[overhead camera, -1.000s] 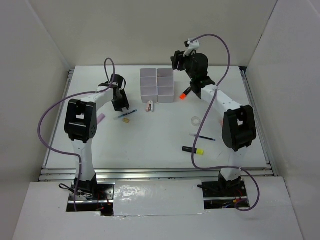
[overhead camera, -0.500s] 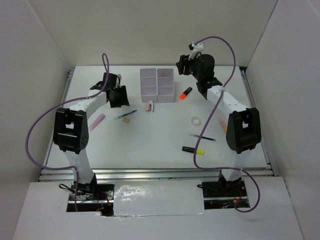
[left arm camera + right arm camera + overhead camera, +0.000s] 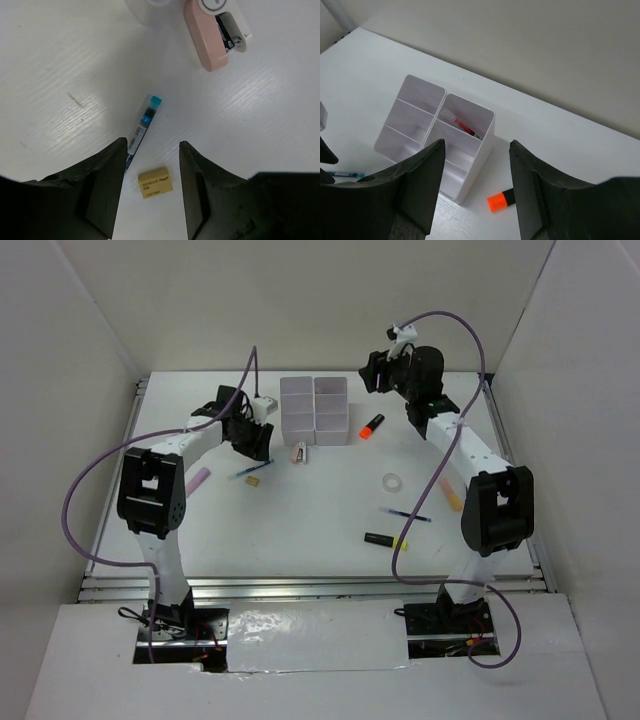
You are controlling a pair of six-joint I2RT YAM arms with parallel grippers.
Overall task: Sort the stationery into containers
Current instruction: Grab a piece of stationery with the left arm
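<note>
While both the left gripper (image 3: 151, 146) and right gripper (image 3: 477, 146) gape, a thin blue pen (image 3: 142, 131) lies beside the tan eraser cube (image 3: 155, 182).

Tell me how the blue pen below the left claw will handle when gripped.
The blue pen looks thin, round and rigid, so it probably rolls if nudged. Lying flat on the table, it leaves little to pinch and may slip.

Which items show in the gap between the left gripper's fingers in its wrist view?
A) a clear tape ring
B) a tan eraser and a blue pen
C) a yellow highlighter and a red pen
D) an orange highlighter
B: the left wrist view shows the tan eraser and the blue pen lying untouched in the gap of the open left gripper.
</note>
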